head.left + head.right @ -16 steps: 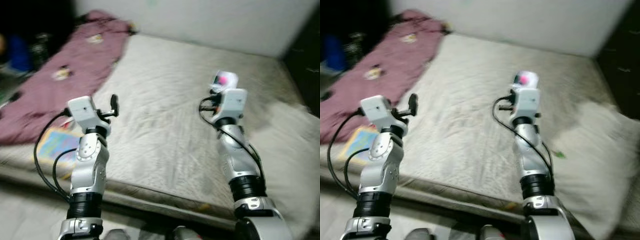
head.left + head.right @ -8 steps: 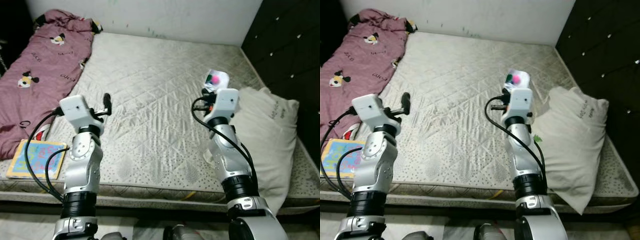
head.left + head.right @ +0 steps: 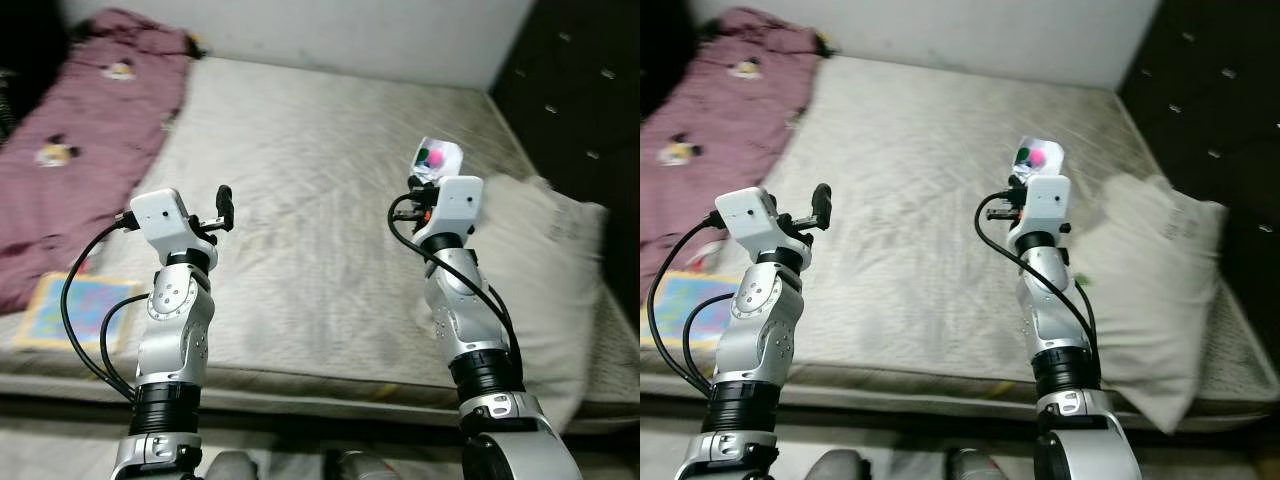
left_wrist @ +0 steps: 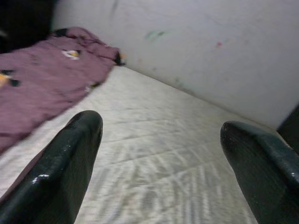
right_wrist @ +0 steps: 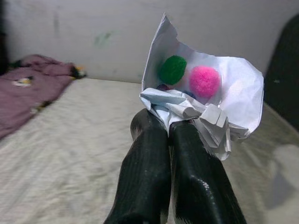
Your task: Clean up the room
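We hold both arms raised over a bare quilted mattress (image 3: pixel 320 200) that fills the middle of the head views. Our right gripper (image 5: pixel 169 128) is clenched on a crumpled white paper (image 5: pixel 205 100), pinching its bunched base between the two black fingers; the paper opens upward like a cup and carries a green pom-pom (image 5: pixel 173 69) and a pink pom-pom (image 5: pixel 203 80) side by side. In the left eye view that paper (image 3: pixel 437 159) sits just above the right wrist block, at about 2 o'clock from the picture's centre, held in the air above the mattress. Our left gripper (image 4: pixel 161 135) is released, its fingers (image 4: pixel 70 163) spread wide apart with nothing between them, and it hovers over the mattress at about 9 o'clock from the centre. A maroon blanket (image 3: pixel 75 140) with small cartoon prints lies along the mattress edge at 10 o'clock, reaching up to the white wall (image 3: pixel 330 30). A colourful flat book (image 3: pixel 75 310) rests on the near corner of the mattress at 8 o'clock, just beside the blanket's lower end. A white pillow (image 3: pixel 1160 290) lies on the mattress at 3 o'clock, next to dark tufted panelling (image 3: pixel 1220 100).
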You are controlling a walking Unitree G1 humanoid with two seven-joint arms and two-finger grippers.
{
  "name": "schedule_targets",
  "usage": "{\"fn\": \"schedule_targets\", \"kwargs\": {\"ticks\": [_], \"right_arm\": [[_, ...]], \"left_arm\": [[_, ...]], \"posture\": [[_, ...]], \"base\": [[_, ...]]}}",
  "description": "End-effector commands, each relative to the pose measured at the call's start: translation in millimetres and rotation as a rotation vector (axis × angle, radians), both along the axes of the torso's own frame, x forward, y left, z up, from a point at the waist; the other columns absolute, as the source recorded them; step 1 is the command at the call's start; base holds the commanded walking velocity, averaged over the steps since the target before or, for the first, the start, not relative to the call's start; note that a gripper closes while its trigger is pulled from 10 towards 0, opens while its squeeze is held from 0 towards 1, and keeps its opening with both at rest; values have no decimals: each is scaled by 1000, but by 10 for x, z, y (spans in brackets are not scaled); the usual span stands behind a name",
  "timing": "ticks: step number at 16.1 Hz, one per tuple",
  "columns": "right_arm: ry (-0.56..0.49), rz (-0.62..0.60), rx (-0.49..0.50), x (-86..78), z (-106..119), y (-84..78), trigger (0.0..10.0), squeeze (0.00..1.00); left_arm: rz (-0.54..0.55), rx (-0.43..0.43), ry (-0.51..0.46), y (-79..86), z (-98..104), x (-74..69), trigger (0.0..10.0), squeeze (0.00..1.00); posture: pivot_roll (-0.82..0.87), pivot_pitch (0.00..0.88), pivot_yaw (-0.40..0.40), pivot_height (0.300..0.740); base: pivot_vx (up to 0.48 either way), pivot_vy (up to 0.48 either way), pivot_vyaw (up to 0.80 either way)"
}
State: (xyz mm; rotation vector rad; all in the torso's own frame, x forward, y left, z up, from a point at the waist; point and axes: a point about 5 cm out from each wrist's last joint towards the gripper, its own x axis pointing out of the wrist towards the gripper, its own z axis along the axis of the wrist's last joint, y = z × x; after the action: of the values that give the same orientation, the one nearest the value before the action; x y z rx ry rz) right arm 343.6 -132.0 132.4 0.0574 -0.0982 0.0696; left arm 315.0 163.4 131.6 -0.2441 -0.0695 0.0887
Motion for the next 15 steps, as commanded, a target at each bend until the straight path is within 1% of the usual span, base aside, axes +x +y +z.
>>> {"fn": "schedule_targets", "kwargs": {"ticks": [1,8,9,12,15], "right_arm": [[1,20,-6,11,18,26,10000,0],[30,52,-11,14,-24,46,10000,0],[31,55,-12,15,-25,48,10000,0],[36,58,-9,21,-25,50,10000,0],[39,58,-6,30,-24,54,10000,0]], "left_arm": [[4,4,-7,6,9,3,10000,0],[3,4,-23,-15,17,3,10000,0],[5,16,-25,-13,22,2,10000,0],[-30,1,-47,-37,46,-11,10000,0],[-41,-11,-64,-32,64,-18,10000,0]], "posture": [[39,0,-59,740],[36,0,-66,740],[36,0,-66,740],[35,0,-67,740],[35,0,-67,740]], "base": [[0,480,0],[0,480,0],[0,0,0],[0,0,0],[0,0,0]]}}
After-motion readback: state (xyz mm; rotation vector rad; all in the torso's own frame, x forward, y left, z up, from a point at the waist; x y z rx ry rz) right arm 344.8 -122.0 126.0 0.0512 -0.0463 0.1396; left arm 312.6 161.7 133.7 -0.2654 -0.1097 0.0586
